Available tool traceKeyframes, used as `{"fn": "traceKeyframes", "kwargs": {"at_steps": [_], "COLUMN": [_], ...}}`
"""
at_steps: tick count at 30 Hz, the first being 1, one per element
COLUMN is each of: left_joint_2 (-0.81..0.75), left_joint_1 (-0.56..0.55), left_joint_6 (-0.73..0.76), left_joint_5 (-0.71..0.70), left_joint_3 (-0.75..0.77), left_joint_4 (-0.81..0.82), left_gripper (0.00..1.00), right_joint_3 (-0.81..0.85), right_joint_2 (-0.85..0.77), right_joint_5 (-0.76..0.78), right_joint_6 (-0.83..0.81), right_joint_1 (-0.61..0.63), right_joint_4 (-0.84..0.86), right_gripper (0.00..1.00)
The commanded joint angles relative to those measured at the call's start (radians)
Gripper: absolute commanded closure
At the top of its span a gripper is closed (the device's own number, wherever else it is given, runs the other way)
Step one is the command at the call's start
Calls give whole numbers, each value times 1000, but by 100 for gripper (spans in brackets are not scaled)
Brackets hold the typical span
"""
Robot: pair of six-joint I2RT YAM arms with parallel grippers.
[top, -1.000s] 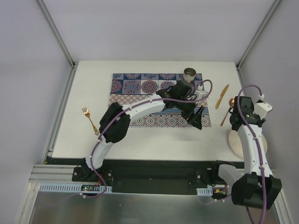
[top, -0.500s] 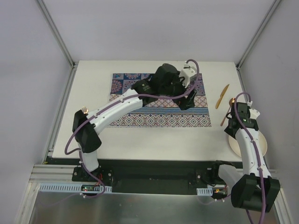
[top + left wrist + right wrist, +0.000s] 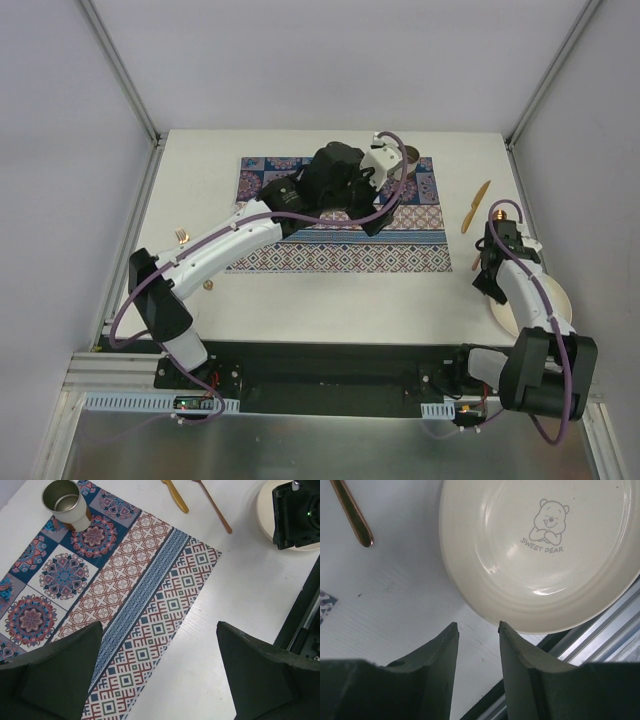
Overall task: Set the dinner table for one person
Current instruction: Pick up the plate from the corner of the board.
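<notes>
Dinner table (image 3: pixel 330 295): white, between frame rails, beneath both arms. On it, placemat (image 3: pixel 400 255) with cup (image 3: pixel 65 500) at its far right corner; knife (image 3: pixel 476 207), spoon (image 3: pixel 212 502) and plate (image 3: pixel 545 555) to the right. Left gripper (image 3: pixel 160 630) over the placemat, spread wide, empty. Right gripper (image 3: pixel 477 626) at the plate's rim, narrowly parted, gripping nothing.
</notes>
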Motion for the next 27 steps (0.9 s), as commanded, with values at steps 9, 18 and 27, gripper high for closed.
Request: {"fn": "traceKeyframes", "kwargs": {"at_steps": [9,18,27], "left_joint_2": [-101,-88,-94], "left_joint_1": [0,6,10], "left_joint_6": [47,62,68], "left_joint_5": [-62,-82,-85], "left_joint_3": [-10,-37,-62], "left_joint_4": [23,23,36], "left_gripper": [3,2,2], "right_joint_3": [71,117,149], "right_joint_2": [233,353,405], "right_joint_5": [47,82,137], "right_joint_6": [-3,9,21], "right_joint_1": [-18,-61,-94], "right_joint_4": [114,129,119], "right_gripper": [59,60,75]}}
